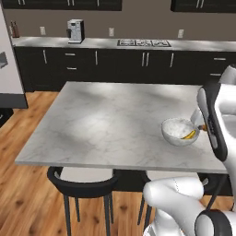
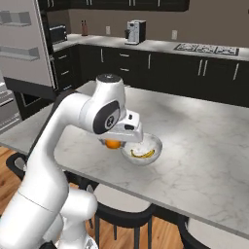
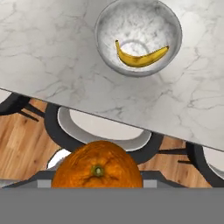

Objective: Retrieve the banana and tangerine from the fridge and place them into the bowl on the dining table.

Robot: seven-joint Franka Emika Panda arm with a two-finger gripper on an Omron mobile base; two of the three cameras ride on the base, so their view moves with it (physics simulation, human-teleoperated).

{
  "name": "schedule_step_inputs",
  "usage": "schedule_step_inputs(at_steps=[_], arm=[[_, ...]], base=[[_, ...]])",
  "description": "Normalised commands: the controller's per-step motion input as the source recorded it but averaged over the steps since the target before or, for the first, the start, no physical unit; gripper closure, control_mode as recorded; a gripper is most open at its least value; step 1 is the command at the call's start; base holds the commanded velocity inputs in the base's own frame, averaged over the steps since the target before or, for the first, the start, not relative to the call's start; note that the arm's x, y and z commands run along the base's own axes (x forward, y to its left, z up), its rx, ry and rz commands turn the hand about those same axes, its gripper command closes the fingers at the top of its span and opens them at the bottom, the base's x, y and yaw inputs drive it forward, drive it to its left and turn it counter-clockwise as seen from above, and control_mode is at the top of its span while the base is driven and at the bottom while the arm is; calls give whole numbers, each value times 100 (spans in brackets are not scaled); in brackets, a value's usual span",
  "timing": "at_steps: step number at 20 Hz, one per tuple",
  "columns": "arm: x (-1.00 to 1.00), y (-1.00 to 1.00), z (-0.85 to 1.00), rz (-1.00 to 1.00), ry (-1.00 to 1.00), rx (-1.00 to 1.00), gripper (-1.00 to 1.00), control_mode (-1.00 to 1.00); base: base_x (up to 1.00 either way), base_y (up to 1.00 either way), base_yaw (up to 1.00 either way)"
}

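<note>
While the arm hung over the near edge of the dining table (image 1: 106, 120), the jaws were clenched on the tangerine (image 3: 97, 167), and what a close-up that was from the hand view: bright orange, green stem dimple facing the camera, sitting right at the bottom of the picture. From the right base view the tangerine (image 2: 113, 144) peeked out under the white hand, just beside the bowl's rim and not yet over it. The gripper (image 2: 116, 142) itself was mostly hidden by the wrist there, the fruit tucked beneath it.

And the bowl (image 3: 138, 37) stood on the marble top, near the table's edge, round, white with grey marbling. Inside it lay the banana (image 3: 141, 57), curved, yellow, dark at the tips, resting along the bottom of the bowl. From the left base view the banana (image 1: 188, 135) showed as a yellow sliver against the bowl's (image 1: 177, 130) inner wall, with the arm's dark-jointed link just to its right.

Below the table edge, dark round-backed chairs (image 1: 83, 179) with pale seats were tucked in over the wooden floor (image 1: 23, 193). Far behind, a coffee machine (image 1: 75, 31) stood on the dark kitchen counter, and a stovetop (image 1: 143, 43) lay farther along it
</note>
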Motion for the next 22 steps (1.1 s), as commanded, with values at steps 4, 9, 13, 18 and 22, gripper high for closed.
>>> schedule_step_inputs(at_steps=[4, 9, 13, 18, 22], arm=[[79, -26, -32, 0, 10, 1, 100, -100], [56, -12, -55, 0, 2, 1, 100, -100], [46, -6, -61, 0, 0, 0, 100, -100], [36, -5, -60, 0, 0, 1, 100, -100], [35, 0, -41, 0, 0, 0, 100, -100]], base=[[0, 0, 0], [0, 0, 0], [0, 0, 0], [0, 0, 0], [0, 0, 0]])
